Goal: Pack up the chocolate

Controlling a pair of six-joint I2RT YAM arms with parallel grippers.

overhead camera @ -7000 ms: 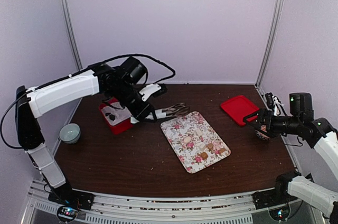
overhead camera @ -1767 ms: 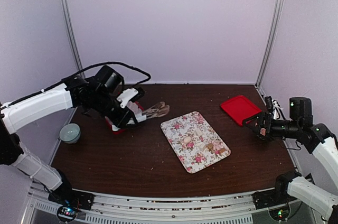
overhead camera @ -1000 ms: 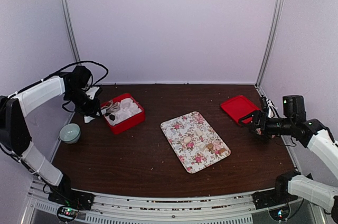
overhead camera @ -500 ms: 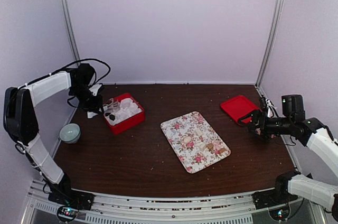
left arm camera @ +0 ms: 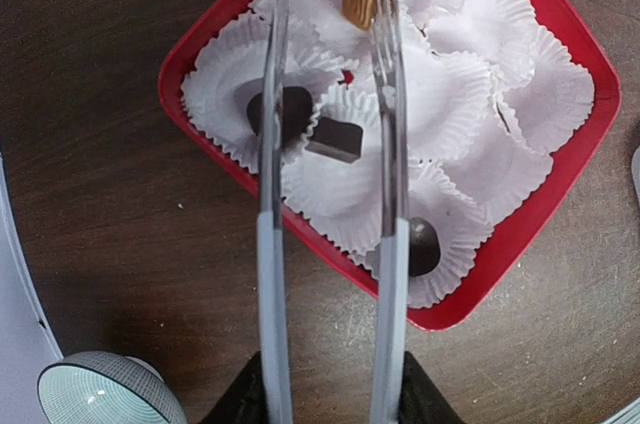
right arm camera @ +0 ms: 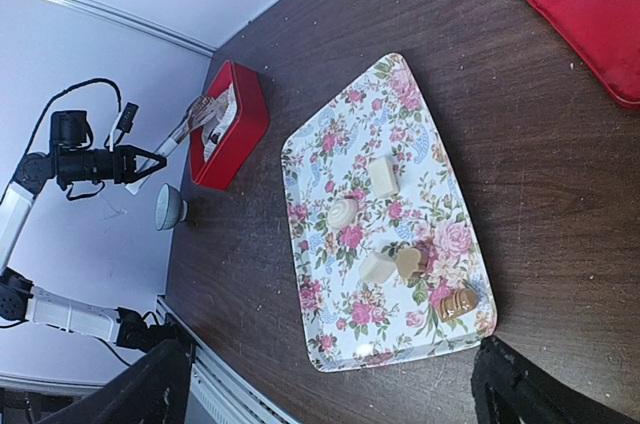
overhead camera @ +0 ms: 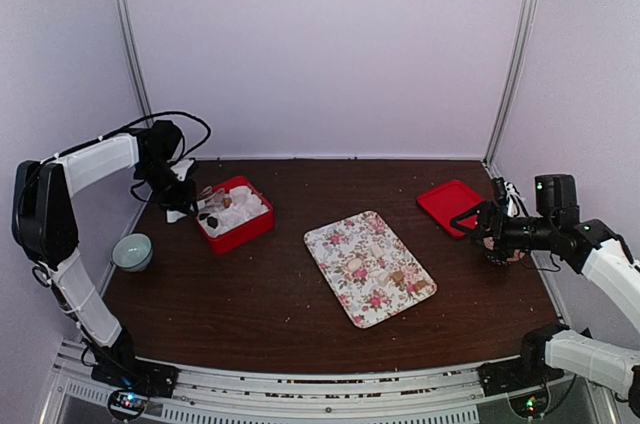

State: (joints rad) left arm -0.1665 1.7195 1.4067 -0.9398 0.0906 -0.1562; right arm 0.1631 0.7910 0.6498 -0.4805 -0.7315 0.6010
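Lying in the white paper cups (left arm camera: pixel 470 74) of the red box (left arm camera: pixel 455 312), four chocolates (left arm camera: pixel 335 138) are sitting beneath the tongs (left arm camera: pixel 387 194). Five pale chocolates (right arm camera: pixel 382 177) are resting on the floral tray (right arm camera: pixel 320 334). My left gripper (left arm camera: pixel 330 402) is clamping the tongs' handles, with the blades parted. My right gripper (overhead camera: pixel 480 229) is hovering wide open near the red lid (overhead camera: pixel 450 202).

Place: robot lab test cell.
Walls: plain pale panels (overhead camera: pixel 320 44) between aluminium posts (overhead camera: pixel 516 54).
Rig: two arms (overhead camera: pixel 95 162) on a metal rail (overhead camera: pixel 330 386), bottom edge.
Desk: dark wood (overhead camera: pixel 270 294).
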